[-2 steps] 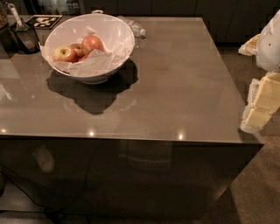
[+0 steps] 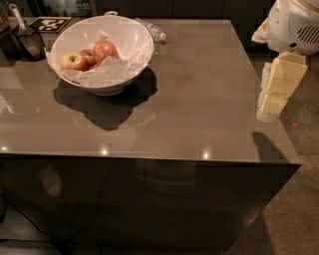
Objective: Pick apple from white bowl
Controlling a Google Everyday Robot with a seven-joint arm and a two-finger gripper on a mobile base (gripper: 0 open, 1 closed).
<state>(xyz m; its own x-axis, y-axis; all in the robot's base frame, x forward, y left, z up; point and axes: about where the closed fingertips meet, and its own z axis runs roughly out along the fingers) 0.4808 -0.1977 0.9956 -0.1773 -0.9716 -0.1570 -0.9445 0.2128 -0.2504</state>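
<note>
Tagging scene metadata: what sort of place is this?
Likely a kitchen or office break area: glossy grey-brown counter, large white paper-lined bowl holding a reddish-pink apple, dark cabinets behind. The robot's cream tool hangs beside the counter's right edge.

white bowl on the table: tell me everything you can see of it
The white bowl is large, deep and round, glossy, with sloping sides. It stands upright on the grey table near the far left corner. Crumpled white paper lines it; the apple lies on the paper beside a paler yellow apple. Nothing grips it: the gripper hangs off the table's right edge, well apart.
</note>
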